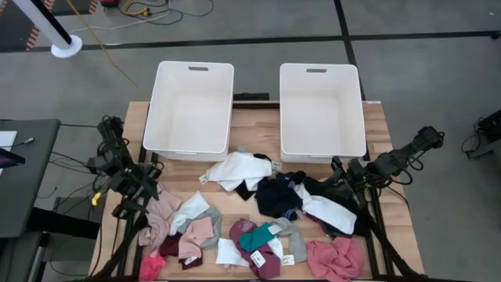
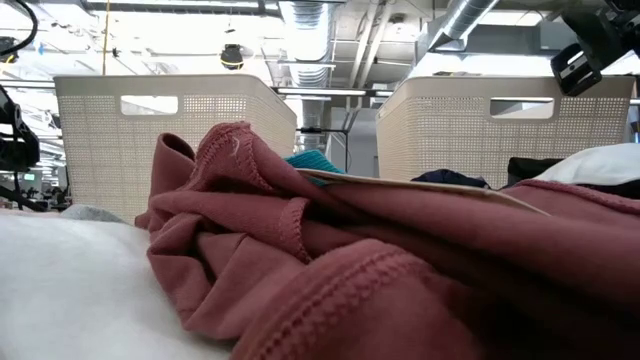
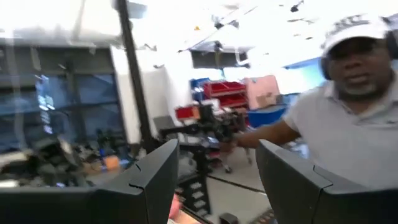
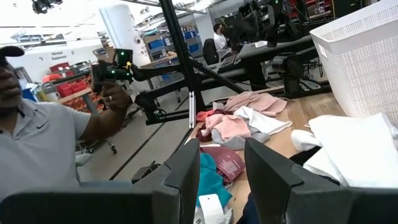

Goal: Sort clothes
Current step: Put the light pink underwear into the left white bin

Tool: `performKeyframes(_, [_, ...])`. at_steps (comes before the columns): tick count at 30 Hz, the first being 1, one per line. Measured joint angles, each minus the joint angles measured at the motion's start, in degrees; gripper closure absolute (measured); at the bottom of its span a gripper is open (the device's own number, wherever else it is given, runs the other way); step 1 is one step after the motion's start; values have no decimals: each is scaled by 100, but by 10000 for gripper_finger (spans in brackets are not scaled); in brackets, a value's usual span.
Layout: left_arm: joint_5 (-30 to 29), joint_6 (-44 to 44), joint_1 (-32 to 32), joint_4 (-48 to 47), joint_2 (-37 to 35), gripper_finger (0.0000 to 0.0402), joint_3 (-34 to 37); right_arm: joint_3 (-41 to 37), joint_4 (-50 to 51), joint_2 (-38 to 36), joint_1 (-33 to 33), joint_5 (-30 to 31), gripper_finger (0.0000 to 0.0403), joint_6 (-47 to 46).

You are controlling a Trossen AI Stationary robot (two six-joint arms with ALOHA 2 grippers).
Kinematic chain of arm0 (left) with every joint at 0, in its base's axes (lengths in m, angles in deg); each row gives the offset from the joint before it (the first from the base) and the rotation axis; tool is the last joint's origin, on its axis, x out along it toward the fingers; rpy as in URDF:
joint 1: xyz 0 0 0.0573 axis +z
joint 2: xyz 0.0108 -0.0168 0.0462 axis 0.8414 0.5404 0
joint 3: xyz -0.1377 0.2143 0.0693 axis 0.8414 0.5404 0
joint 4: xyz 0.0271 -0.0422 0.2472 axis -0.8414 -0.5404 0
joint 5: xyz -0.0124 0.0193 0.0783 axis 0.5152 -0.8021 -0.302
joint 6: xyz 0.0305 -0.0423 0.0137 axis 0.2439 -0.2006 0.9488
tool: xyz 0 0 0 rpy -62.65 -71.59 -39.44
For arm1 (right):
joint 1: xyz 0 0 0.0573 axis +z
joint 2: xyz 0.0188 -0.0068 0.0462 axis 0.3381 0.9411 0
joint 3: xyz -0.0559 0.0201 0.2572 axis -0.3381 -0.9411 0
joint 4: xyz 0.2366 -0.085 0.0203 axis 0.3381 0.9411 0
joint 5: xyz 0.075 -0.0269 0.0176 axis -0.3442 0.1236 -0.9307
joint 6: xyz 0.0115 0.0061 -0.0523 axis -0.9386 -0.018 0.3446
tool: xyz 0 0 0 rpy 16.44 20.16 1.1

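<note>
You look straight down on the table (image 1: 258, 129); low view hugs the clothes (image 2: 400, 270); wrists face outward.

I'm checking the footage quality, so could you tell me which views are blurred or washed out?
Left wrist view: motion-blurred, ceiling lights blown out. Low view: the maroon knitted fabric garment pressed near the lens is soft and fills much of the lower frame. High view and right wrist view: evenly lit, sharp.

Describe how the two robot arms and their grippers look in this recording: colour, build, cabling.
Both arms are dark, nearly black, built of jointed segments with exposed cables. From above, the left gripper and right gripper end compact, blocky wrist assemblies. In the wrist views each gripper has two broad, flat, matte dark fingers with angled edges. No markings are visible.
</note>
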Motion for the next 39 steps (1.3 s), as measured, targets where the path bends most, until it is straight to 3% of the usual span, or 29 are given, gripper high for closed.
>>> performKeyframes(5, [-709,210,0,-182,404,194,-478,0,0,-1,-10,1,259,-78])
performKeyframes(9, [-1104,244,0,-511,1237,194,-1239,0,2,0,-35,2,259,-94])
performKeyframes(15, [-2320,-351,2,-2377,3162,194,-2952,0,152,-2,-129,0,259,-105])
performKeyframes(21, [-2887,-1668,90,-4814,5083,194,-5006,0,249,-2,-164,0,259,-105])
performKeyframes(26, [-2867,-2546,325,-6233,6213,194,-6366,0,341,-2,-162,0,259,-105])
performKeyframes(30, [-2355,-3379,590,-7148,6780,194,-7050,0,367,0,-162,0,259,-103])
performKeyframes(39, [-795,-5268,1008,-8526,7438,194,-7283,0,372,-2,-162,0,259,-172])
